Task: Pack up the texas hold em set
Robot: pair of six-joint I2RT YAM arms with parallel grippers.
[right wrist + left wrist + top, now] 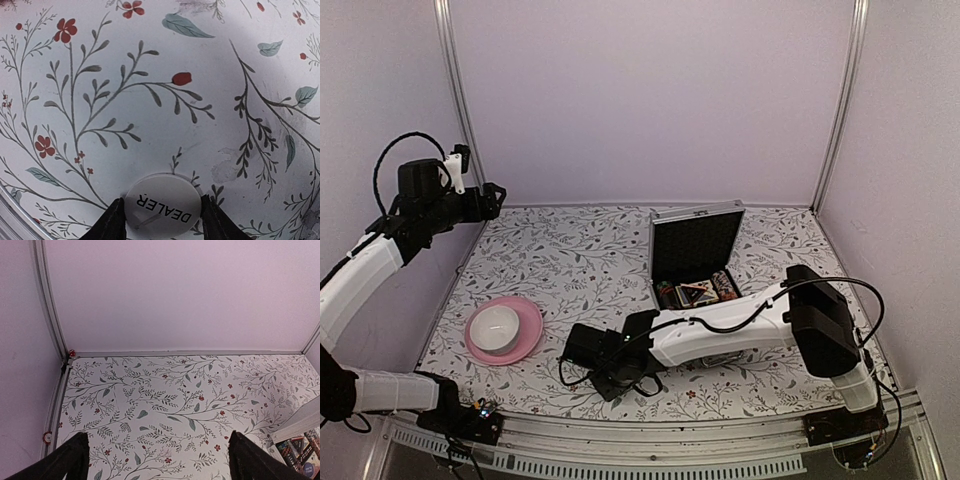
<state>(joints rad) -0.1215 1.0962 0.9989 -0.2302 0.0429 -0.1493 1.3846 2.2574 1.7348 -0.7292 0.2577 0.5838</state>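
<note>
The silver case (698,243) stands open at the back right, its black-lined lid upright. Card decks, striped chips and a red-black triangle (696,293) lie in its base. Its contents also show at the bottom right of the left wrist view (299,450), with a small bluish round piece among them. My right gripper (592,362) (162,222) reaches left across the front of the table. It is shut on a white round disc (160,202) printed DEALER, at the table surface. My left gripper (492,200) (160,460) is open and empty, held high at the far left.
A pink plate (528,330) with a white bowl (495,325) sits at the front left. The floral table cover (165,400) runs to the walls and metal corner posts (455,100). The right arm (720,335) lies across the front of the case.
</note>
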